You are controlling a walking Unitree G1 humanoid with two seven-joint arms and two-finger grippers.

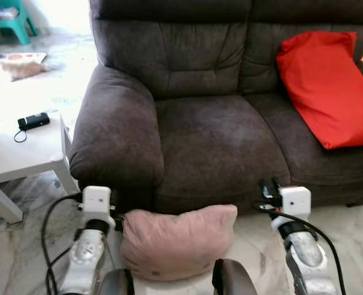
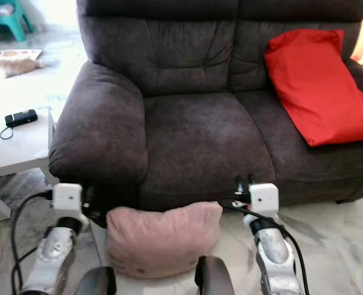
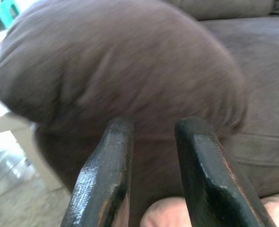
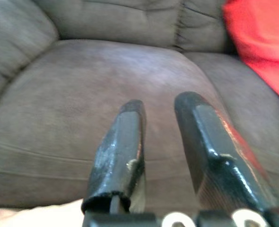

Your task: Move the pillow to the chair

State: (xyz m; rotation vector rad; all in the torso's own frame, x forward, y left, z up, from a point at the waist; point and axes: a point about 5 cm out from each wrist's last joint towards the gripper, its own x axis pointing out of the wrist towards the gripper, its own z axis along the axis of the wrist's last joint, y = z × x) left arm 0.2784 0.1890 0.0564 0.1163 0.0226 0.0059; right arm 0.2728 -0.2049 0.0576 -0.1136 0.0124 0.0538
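Lying on floor: pink pillow point(image 1: 176, 241) | sofa point(image 1: 212, 132) front touching | red cushion point(image 1: 329, 86) on seat | both grippers part-open, empty

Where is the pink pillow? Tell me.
The soft pink fabric pillow sits low in the head views, between both end effectors, before the dark brown upholstered sofa.

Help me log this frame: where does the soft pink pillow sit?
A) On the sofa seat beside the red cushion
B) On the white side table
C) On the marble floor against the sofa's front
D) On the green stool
C: the soft pink pillow lies on the marble floor against the dark grey fabric sofa, between the robot's arms.
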